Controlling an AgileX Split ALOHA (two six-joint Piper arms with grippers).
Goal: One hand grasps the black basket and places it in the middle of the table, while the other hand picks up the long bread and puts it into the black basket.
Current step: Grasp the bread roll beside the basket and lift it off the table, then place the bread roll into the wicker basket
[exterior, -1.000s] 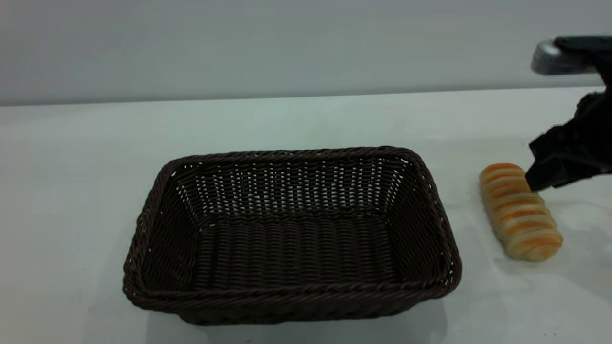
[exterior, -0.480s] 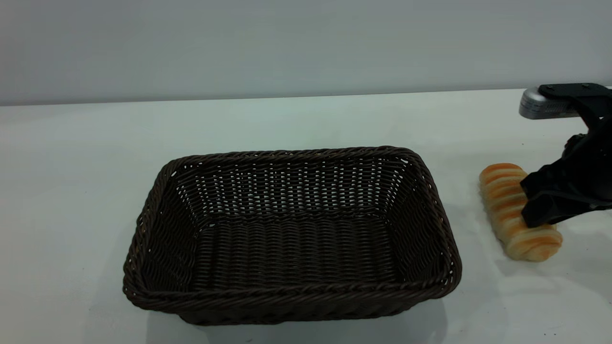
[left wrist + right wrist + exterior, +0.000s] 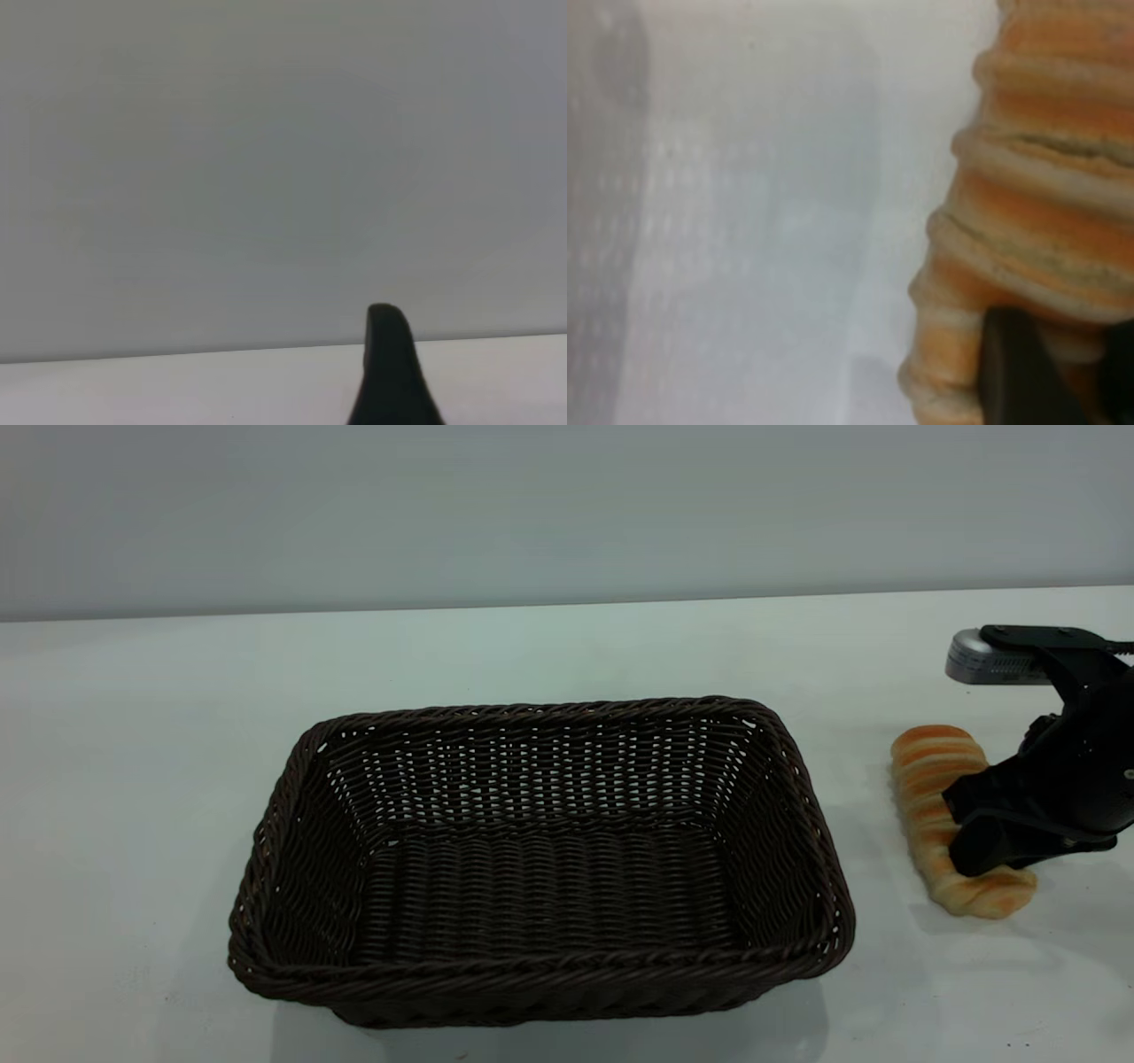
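Observation:
The black basket (image 3: 540, 962) stands empty in the middle of the white table (image 3: 133, 779). The long bread (image 3: 930, 772) lies on the table just right of the basket, ridged top up. My right gripper (image 3: 970, 828) is down on the bread's near half, jaws apart with the prongs over its right side. In the right wrist view the bread (image 3: 1045, 177) fills the side of the picture, with a dark fingertip (image 3: 1019, 372) in front of it. The left arm is out of the exterior view; its wrist view shows only one black finger (image 3: 390, 372) against the wall.
A grey wall runs behind the table's far edge. The right arm's silver-grey wrist camera (image 3: 983, 660) hangs above the bread's far end. Bare tabletop lies left of the basket and behind it.
My right gripper has come down and a little leftwards from above the bread's far end onto its near half. The bread's near end has shifted slightly. The basket has not moved.

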